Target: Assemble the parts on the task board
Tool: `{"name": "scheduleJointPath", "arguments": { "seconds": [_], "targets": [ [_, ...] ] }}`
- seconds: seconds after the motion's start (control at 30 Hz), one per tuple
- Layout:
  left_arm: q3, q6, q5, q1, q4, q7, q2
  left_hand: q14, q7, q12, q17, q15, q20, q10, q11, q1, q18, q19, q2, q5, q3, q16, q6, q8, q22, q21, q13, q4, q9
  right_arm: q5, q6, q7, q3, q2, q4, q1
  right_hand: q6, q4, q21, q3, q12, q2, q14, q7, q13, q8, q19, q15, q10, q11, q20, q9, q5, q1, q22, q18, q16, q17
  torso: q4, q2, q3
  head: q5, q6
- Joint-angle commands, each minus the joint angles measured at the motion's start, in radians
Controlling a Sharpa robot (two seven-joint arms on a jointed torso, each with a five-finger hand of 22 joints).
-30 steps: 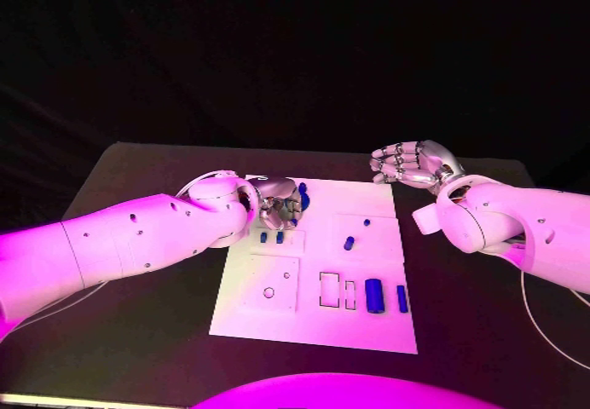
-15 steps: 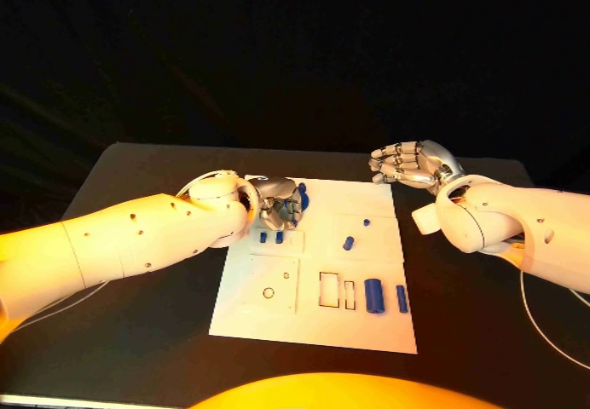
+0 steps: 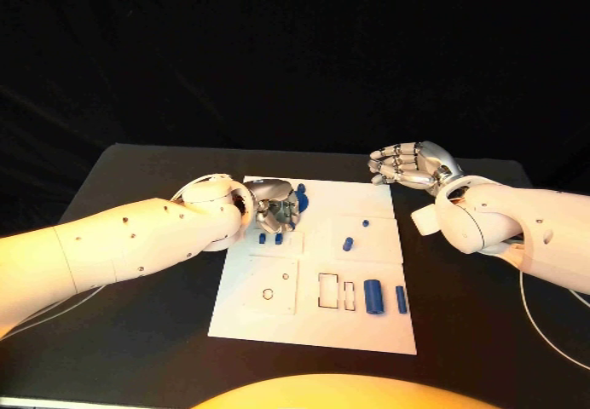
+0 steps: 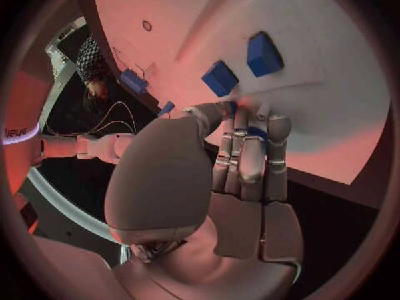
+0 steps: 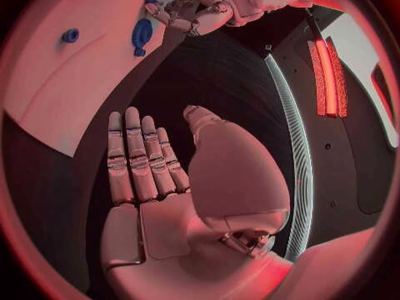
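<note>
judging by how things lie, the assembly looks partly done at most. the task board [image 3: 314, 319] sits in the middle of the worktop [image 3: 135, 324], its long axis running away from the robot. near its close end two blue bars [image 3: 373, 296] lie flat side by side, long axes along the board's length, just beside an open rectangular slot [image 3: 330, 289] that reads as unfilled. a round hole [image 3: 269, 294] in the neighbouring panel also looks empty. further up, a short blue peg [image 3: 349, 244] lies a little tilted, with a smaller blue stud [image 3: 365, 223] just beyond it.

the left robot hand [image 3: 278, 207] hangs low over the board's far left corner, fingers [image 4: 250, 155] curled down together. in the left wrist view a dark blue piece [image 4: 257, 134] shows between the fingertips, so it seems pinched there, though how firm the hold is and which way it points i cannot tell. two blue square blocks [image 4: 243, 65] stand in the board just past the fingertips.

the right robot hand [image 3: 413, 164] floats beyond the board's far right corner, off the board, fingers apart and loosely bent, holding nothing.

what remains, in my estimate: seating the held piece, then the loose bars and peg.
</note>
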Motion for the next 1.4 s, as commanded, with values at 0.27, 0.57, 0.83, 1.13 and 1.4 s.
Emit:
{"name": "scheduleJointPath", "arguments": {
  "seconds": [0.27,0.57,0.83,1.13,1.4],
  "targets": [
    [0.024,-0.029,0.056,-0.001,0.039,0.025,-0.045,0.009,0.0,-0.026,-0.001,0.002,0.0,0.021,0.002,-0.026,-0.016,0.014,-0.007,-0.002,-0.001,0.003,0.013,-0.014,0.004,0.007,-0.004,-0.005,0.002,-0.003,0.018,0.008,0.0,-0.001,0.001,-0.001,0.005,0.0,0.001,0.009,-0.004,0.006,0.007,0.072,-0.001,0.006,-0.002,0.001,0.008,-0.004,-0.001,-0.002,0.005,0.0,-0.002,0.006,-0.005,-0.001,0.0015,-0.001,0.0003,0.0,0.004],
    [0.045,-0.04,0.074,-0.001,0.07,0.024,-0.091,0.009,-0.001,-0.031,-0.003,0.002,0.0,0.025,0.002,-0.031,-0.016,0.013,-0.009,-0.003,-0.002,0.003,0.014,-0.016,0.003,0.006,-0.005,-0.004,0.003,-0.003,0.018,0.008,0.0,-0.002,0.0,-0.001,0.005,0.0,0.001,0.009,-0.004,0.006,0.008,0.072,-0.001,0.006,-0.002,0.001,0.008,-0.004,-0.001,-0.002,0.005,-0.001,-0.002,0.006,-0.005,-0.002,0.0019,-0.001,-0.0005,0.0,0.003],
    [0.048,-0.029,0.079,-0.001,0.071,0.017,-0.115,0.01,-0.001,-0.033,-0.001,0.002,0.0,0.026,0.002,-0.031,-0.015,0.013,-0.01,-0.003,-0.002,0.003,0.015,-0.016,0.003,0.006,-0.005,-0.005,0.003,-0.003,0.018,0.008,0.0,-0.002,-0.001,-0.002,0.005,0.001,0.001,0.009,-0.004,0.006,0.008,0.072,-0.001,0.006,-0.001,0.001,0.008,-0.004,-0.001,-0.002,0.005,-0.001,-0.003,0.006,-0.005,-0.002,0.0012,0.0,0.0001,0.0,0.001],
    [0.048,-0.005,0.075,-0.001,0.063,0.008,-0.12,0.009,-0.001,-0.036,-0.005,0.001,0.0,0.027,0.001,-0.031,-0.015,0.013,-0.012,-0.003,-0.002,0.002,0.015,-0.018,0.002,0.005,-0.005,-0.007,0.003,-0.003,0.019,0.008,0.0,-0.001,-0.002,-0.003,0.005,0.001,0.001,0.009,-0.004,0.006,0.008,0.072,-0.001,0.006,-0.001,0.001,0.008,-0.004,-0.001,-0.002,0.005,-0.001,-0.003,0.006,-0.005,-0.002,0.0006,0.0,0.0008,0.003,0.0],
    [0.047,0.008,0.069,-0.001,0.055,0.005,-0.114,0.009,-0.001,-0.037,-0.004,0.001,0.0,0.027,0.002,-0.031,-0.015,0.013,-0.012,-0.004,-0.002,0.002,0.015,-0.018,0.002,0.005,-0.005,-0.007,0.003,-0.003,0.02,0.008,0.0,0.0,-0.003,-0.006,0.006,0.001,0.001,0.009,-0.004,0.006,0.009,0.071,-0.001,0.007,-0.001,0.0,0.009,-0.004,-0.001,-0.002,0.005,-0.003,-0.004,0.006,-0.006,-0.003,-0.0004,0.001,0.0011,0.004,-0.001]
  ]
}}
